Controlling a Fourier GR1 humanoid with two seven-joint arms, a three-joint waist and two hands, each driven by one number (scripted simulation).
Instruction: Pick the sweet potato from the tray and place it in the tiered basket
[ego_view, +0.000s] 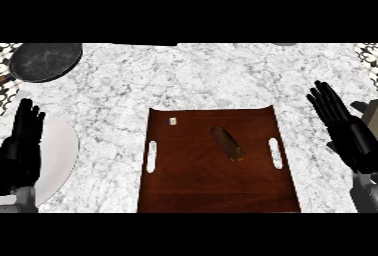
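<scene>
Marble counter (199, 75) fills the head view, white with grey veining. On it, centred toward the lower edge, sits a dark brown wooden tray (192, 185) with a slot handle on each side; its near edge is cut off by the lower band. A white plate (63, 150) lies at the left, partly under the left arm and cut by the frame. A dark round pan (44, 61) sits at the upper left corner, with what may be its handle only just showing at the frame edge. Left hand (22, 145): fingers straight and pointing up, holding nothing, resting at the left edge over the plate. Right hand (343, 127): likewise released, fingers straight, empty, at the right edge beside the tray. Sweet potato (228, 142): lies on the tray, right of its centre line and in the upper half, near the right slot handle (275, 153) but not touching it. Long axis runs from upper left to lower right, steeply, closer to the tray's length than its width. It lies to the left of the right hand and slightly lower in view; the right hand is clearly the nearer, the left well apart across the tray. Judgement: right hand suits the pick, closing across the short axis. A small pale object (173, 121) near the tray's upper left is too small to identify. The tiered basket cannot be made out; what the grey shape behind the right hand is can't be told.
</scene>
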